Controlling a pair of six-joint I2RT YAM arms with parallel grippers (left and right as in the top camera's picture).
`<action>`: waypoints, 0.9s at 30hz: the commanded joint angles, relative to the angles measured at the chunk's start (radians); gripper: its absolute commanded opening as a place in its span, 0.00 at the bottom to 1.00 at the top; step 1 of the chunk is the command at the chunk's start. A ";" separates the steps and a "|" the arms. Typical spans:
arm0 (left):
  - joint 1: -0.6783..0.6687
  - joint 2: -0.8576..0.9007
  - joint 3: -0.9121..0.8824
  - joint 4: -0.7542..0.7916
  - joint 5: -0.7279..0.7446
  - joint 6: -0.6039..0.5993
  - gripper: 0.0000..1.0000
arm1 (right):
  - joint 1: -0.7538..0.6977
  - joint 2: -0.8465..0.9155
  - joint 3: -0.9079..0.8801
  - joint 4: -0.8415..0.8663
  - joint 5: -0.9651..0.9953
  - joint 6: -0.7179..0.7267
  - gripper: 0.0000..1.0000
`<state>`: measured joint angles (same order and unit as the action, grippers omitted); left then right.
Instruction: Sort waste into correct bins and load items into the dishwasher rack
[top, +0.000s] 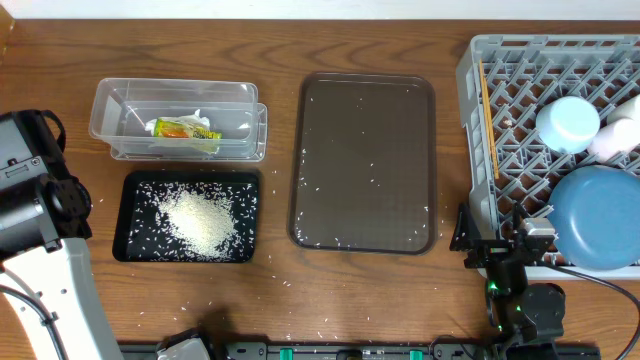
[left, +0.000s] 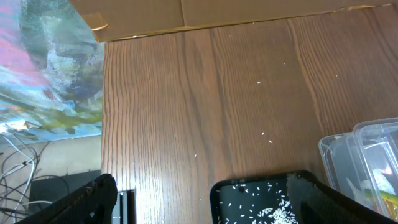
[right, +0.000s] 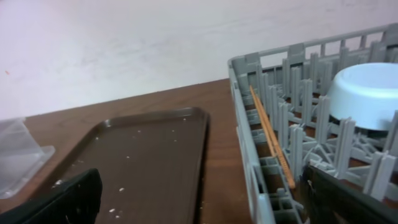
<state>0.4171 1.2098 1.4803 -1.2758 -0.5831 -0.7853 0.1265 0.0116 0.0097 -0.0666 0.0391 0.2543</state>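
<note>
Left hand (left: 202, 200) and right hand (right: 202, 194) gape wide, empty; wrapper (top: 183, 129) in the tub (top: 108, 112), upper left — rice (top: 203, 220) heaped in the black tray (top: 122, 240) below; plate (top: 598, 215), bowl (top: 567, 122), chopsticks (top: 487, 110) in the rack (top: 520, 52), far right.

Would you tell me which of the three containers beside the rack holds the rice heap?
The black tray: rice is heaped in it. The clear tub holds a wrapper; the brown tray has only scattered grains.
</note>
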 joint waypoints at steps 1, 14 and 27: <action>0.005 -0.001 0.002 -0.003 -0.019 0.003 0.90 | -0.008 -0.006 -0.004 -0.001 0.024 -0.046 0.99; 0.005 -0.001 0.002 -0.003 -0.019 0.003 0.91 | -0.051 -0.006 -0.004 -0.001 0.024 -0.046 0.99; 0.005 -0.001 0.002 -0.003 -0.019 0.003 0.90 | -0.051 -0.006 -0.004 -0.001 0.024 -0.046 0.99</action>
<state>0.4171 1.2098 1.4803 -1.2758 -0.5831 -0.7853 0.0822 0.0116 0.0097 -0.0666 0.0536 0.2222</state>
